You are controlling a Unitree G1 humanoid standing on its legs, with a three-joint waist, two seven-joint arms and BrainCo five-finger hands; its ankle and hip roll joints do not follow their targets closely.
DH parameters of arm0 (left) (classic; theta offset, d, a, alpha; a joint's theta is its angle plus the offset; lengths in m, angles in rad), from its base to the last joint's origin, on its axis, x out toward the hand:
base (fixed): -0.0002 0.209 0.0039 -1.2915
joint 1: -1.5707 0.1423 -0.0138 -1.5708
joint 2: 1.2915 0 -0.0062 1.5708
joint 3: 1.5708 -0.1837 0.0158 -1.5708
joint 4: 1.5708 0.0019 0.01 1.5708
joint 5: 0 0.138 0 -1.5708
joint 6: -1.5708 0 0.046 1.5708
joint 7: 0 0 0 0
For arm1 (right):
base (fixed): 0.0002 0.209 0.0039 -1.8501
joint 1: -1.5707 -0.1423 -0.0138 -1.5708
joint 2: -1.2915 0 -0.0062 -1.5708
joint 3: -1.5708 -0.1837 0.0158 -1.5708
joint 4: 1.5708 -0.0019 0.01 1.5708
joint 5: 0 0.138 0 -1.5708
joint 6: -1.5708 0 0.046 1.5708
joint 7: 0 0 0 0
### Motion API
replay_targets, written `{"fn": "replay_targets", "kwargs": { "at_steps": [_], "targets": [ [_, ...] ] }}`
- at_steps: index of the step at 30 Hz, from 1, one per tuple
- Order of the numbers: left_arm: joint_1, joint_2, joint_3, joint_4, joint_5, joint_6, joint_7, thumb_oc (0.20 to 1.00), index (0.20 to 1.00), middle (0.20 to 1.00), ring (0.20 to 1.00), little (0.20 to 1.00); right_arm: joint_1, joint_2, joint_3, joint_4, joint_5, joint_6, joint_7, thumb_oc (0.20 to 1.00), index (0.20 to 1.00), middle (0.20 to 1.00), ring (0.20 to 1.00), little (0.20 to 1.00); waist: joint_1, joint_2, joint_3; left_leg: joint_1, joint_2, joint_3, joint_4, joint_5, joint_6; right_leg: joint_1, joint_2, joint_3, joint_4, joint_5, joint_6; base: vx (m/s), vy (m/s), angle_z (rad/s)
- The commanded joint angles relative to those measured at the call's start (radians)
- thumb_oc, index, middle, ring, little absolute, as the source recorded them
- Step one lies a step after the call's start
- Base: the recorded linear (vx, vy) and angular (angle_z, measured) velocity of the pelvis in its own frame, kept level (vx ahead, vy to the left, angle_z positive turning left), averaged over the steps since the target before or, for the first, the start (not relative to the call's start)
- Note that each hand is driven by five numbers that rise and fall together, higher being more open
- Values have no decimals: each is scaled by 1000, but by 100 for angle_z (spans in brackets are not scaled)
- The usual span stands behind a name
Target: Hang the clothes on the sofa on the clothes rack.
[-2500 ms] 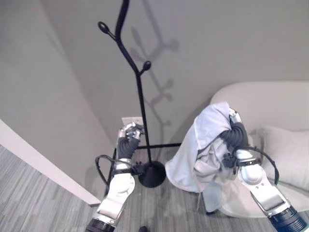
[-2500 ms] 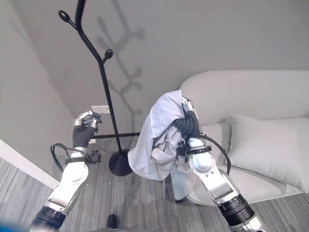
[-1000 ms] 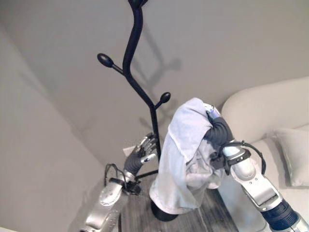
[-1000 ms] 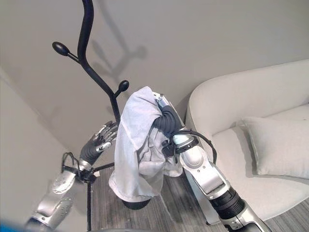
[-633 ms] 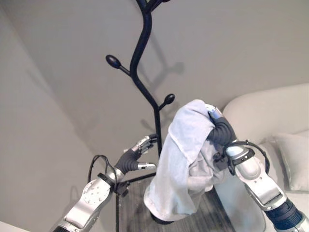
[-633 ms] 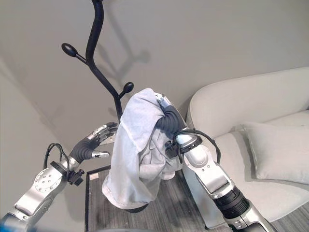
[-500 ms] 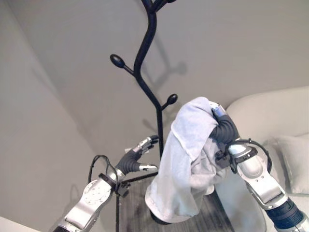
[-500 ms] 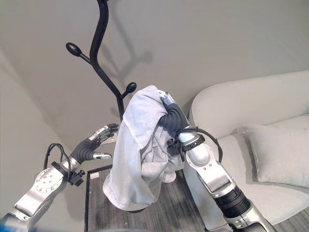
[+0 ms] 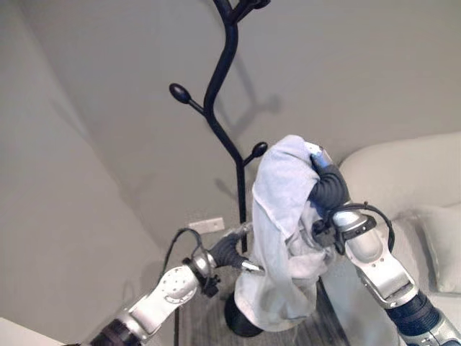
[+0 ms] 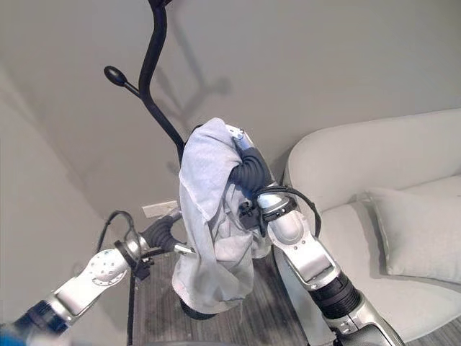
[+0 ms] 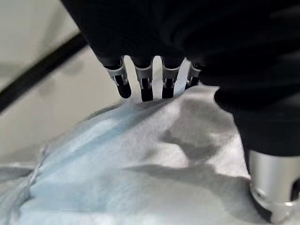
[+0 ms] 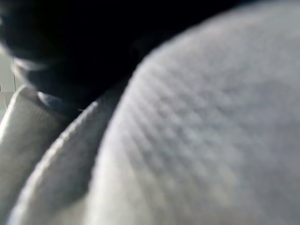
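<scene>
Here the pale grey garment (image 9: 284, 231) is off the sofa (image 9: 403, 173) and raised beside the black clothes rack (image 9: 225, 86), draped over the right hand (image 9: 325, 180), whose dark ribbed cover shows at the cloth's top; the fabric hangs down in front of the rack's pole and round base. In the eye views the garment's top sits right next to the rack's lower knobbed branch (image 9: 256, 151), though whether it touches is unclear. The right hand's fingers are buried in the cloth, and its own wrist view gives just close ribbed fabric (image 12: 197, 140), so I cannot tell how they stand. The left hand (image 9: 229, 251) reaches in low against the garment's left edge. The eye views hide its fingertips, but the left wrist view shows its fingers (image 11: 143, 84) straight in a row with dark tips resting on the wrinkled cloth (image 11: 140, 159), not curled round it. A cushion (image 10: 414, 231) lies on the sofa seat.
</scene>
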Motion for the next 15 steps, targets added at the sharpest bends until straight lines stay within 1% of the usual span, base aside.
{"fn": "replay_targets", "kwargs": {
  "at_steps": [1,3,6,7,9,15],
  "targets": [
    [-100,6,-22,48,104,-28,2,1000,1000,1000,1000,1000,-139,84,-49,-45,28,-66,-54,200,200,200,200,200,6,-69,0,42,3,41,11,-90,13,27,-46,20,23,-17,54,0,0,0],
    [-117,3,-43,51,151,-21,-8,1000,1000,1000,1000,1000,-142,90,-49,-43,25,-64,-59,200,200,200,200,200,5,-67,0,44,2,41,11,-92,14,27,-46,21,24,-18,53,0,0,0],
    [-141,11,-61,52,230,-23,8,1000,1000,1000,1000,1000,-155,99,-47,-35,18,-61,-70,200,200,200,200,200,5,-66,2,45,2,40,11,-94,13,26,-45,21,26,-20,52,0,0,0],
    [-149,12,-70,67,289,-20,26,1000,1000,1000,1000,1000,-161,105,-47,-29,17,-60,-82,200,200,200,200,200,5,-67,3,46,3,39,11,-96,14,27,-45,21,26,-22,51,0,0,0],
    [-151,11,-78,98,357,-15,53,1000,1000,1000,1000,1000,-176,111,-54,-27,17,-59,-97,200,200,200,200,200,7,-68,5,48,4,39,11,-97,13,28,-44,21,27,-23,51,0,0,0],
    [-142,-1,-81,149,440,3,86,1000,1000,1000,1000,1000,-215,138,-67,-34,13,-53,-127,200,200,200,200,200,12,-69,7,52,7,37,11,-100,12,31,-41,20,28,-27,47,0,0,0]
  ]
}}
